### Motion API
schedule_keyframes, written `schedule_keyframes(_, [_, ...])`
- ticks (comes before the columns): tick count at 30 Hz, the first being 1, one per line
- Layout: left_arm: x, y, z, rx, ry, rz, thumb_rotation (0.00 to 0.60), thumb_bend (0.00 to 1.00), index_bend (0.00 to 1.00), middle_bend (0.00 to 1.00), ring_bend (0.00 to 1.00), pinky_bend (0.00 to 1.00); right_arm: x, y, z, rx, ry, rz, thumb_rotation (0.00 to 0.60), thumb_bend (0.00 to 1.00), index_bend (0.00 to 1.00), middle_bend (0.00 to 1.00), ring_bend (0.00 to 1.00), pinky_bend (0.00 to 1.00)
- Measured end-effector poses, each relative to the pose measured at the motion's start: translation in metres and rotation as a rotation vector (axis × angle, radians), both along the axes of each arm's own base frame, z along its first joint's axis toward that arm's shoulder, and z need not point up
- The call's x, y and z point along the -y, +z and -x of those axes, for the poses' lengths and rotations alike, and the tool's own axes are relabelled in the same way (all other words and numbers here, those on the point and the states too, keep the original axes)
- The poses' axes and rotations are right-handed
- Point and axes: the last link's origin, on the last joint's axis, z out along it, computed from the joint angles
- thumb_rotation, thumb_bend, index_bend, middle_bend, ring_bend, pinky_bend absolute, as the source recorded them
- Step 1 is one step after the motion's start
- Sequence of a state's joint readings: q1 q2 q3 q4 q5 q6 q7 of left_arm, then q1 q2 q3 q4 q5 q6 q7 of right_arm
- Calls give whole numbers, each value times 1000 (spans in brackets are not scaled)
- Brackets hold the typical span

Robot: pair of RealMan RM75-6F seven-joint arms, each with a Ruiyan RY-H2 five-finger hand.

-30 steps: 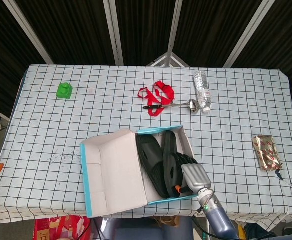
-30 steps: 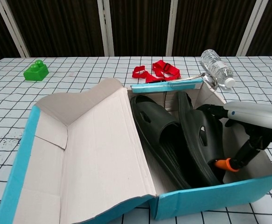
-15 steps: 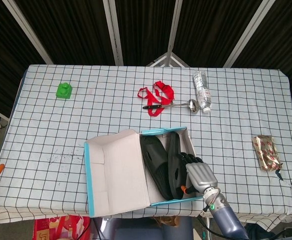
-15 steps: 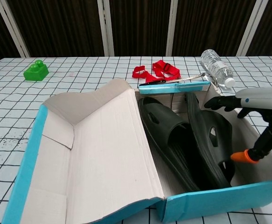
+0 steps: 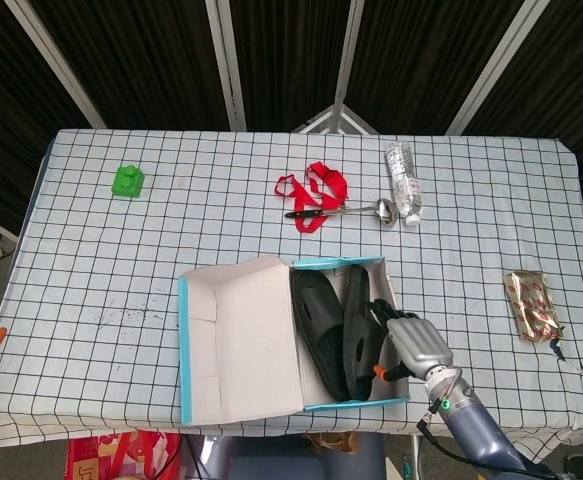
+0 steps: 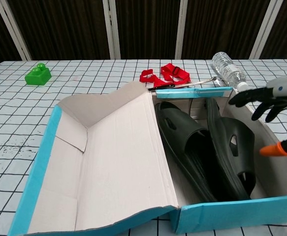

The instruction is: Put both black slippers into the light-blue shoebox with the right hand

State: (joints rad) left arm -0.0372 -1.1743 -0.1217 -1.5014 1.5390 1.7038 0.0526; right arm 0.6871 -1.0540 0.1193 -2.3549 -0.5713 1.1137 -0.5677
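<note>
The light-blue shoebox point(image 5: 184, 350) lies open near the table's front edge, its lid folded out to the left. Both black slippers are inside it: one point(image 5: 317, 326) flat at the left, the other point(image 5: 359, 328) standing on its side beside it. In the chest view they show as the flat slipper point(image 6: 182, 140) and the tilted slipper point(image 6: 234, 147) behind the box front point(image 6: 232, 219). My right hand point(image 5: 417, 346) hangs over the box's right wall with fingers point(image 6: 254, 96) spread and nothing in it; its orange-tipped thumb point(image 6: 275, 149) points into the box. My left hand just shows at the left edge of the head view.
Behind the box lie a red strap point(image 5: 311, 187), a black-handled ladle point(image 5: 356, 210) and a water bottle point(image 5: 402, 180). A green block point(image 5: 127, 181) sits far left, a snack packet point(image 5: 533, 305) at the right. The table's front edge runs just below the box.
The box has slid to the right with both slippers in it. My right hand has moved right and lifted off the tilted slipper, its fingers now spread.
</note>
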Motion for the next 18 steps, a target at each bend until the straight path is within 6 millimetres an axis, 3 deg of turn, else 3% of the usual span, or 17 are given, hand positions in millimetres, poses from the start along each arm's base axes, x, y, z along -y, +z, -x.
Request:
schedule_keyframes(4, [1, 1, 0, 2, 0, -6, 600, 218, 35, 0, 0, 16, -3, 19, 0, 98, 53, 120, 600, 434, 208, 144, 220, 226])
schedule_keyframes(10, [1, 1, 0, -1, 3, -2, 600, 218, 34, 0, 0, 16, -31, 55, 17, 165, 139, 326, 600, 442, 218, 164, 220, 226])
schedule_keyframes(18, [0, -3, -1, -11, 1, 17, 600, 218, 35, 0, 0, 16, -65, 77, 93, -95, 209, 520, 600, 442, 218, 146, 139, 155])
